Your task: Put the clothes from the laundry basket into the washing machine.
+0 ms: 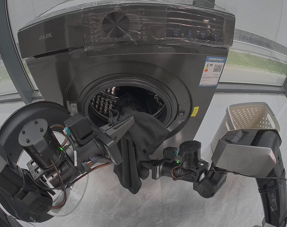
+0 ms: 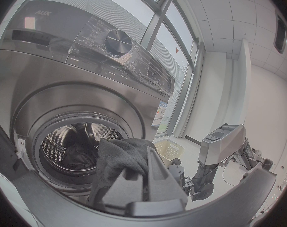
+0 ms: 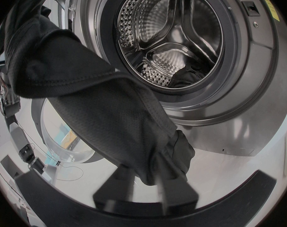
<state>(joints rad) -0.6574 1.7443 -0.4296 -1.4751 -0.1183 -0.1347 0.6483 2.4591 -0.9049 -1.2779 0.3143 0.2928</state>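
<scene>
The left gripper [image 1: 127, 126] has its fingers closed on the upper edge of a dark grey soft knitted garment [image 1: 143, 136], just in front of the round opening of the grey metal front-loading washing machine [image 1: 71, 70]. The right gripper [image 3: 146, 175], lower down, pinches another fold of the same garment, so the cloth hangs between both, in front of the opening's lower rim. In the left wrist view the fingers [image 2: 162, 177] stand almost together with fabric pressed between them. Both wrist views look into the shiny perforated steel drum [image 3: 162, 38], where a second dark cloth [image 3: 189, 74] lies at the bottom. The head view adds the cream perforated plastic laundry basket [image 1: 252, 115] on the floor at the machine's right, and the round glass door [image 1: 11, 126] swung open at the left.
</scene>
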